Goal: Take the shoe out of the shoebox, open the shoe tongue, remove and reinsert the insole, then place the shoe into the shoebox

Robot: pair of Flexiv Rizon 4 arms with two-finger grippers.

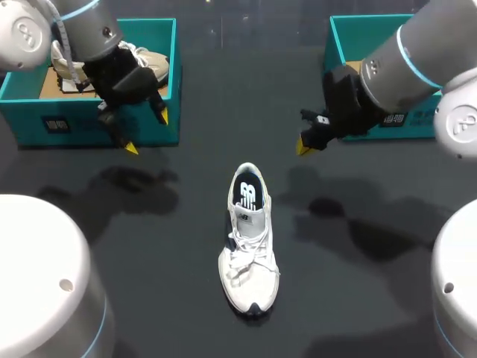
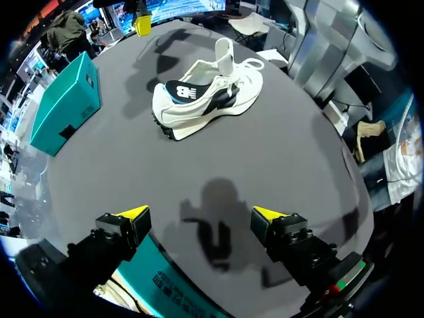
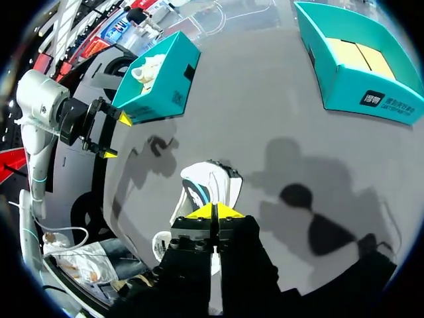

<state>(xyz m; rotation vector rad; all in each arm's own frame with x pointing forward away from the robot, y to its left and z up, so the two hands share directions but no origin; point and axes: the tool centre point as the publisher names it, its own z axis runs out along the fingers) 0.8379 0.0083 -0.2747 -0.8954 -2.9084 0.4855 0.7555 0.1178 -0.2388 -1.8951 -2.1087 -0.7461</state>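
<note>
Done lifting out the shoe (image 1: 250,257); tongue (image 2: 225,54) maybe open. To do: insole (image 1: 247,192), packing. Beyond shoe: left gripper (image 1: 147,132) spread, right gripper (image 1: 304,147) pinched empty.

- You're in a robot lab: grey, blue-ringed left arm (image 1: 83,24) and right arm (image 1: 414,63) over a dark matte tabletop (image 1: 223,97).
- A teal cardboard shoebox (image 1: 78,125) stands behind your left gripper (image 1: 147,132), a second teal shoebox (image 1: 356,33) behind your right gripper (image 1: 304,146).

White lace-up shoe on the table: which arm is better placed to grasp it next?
Probably right. The right gripper hangs nearer the white lace-up shoe, which lies just ahead of it in the right wrist view, though its fingers are shut. The left gripper is open but farther off.
</note>
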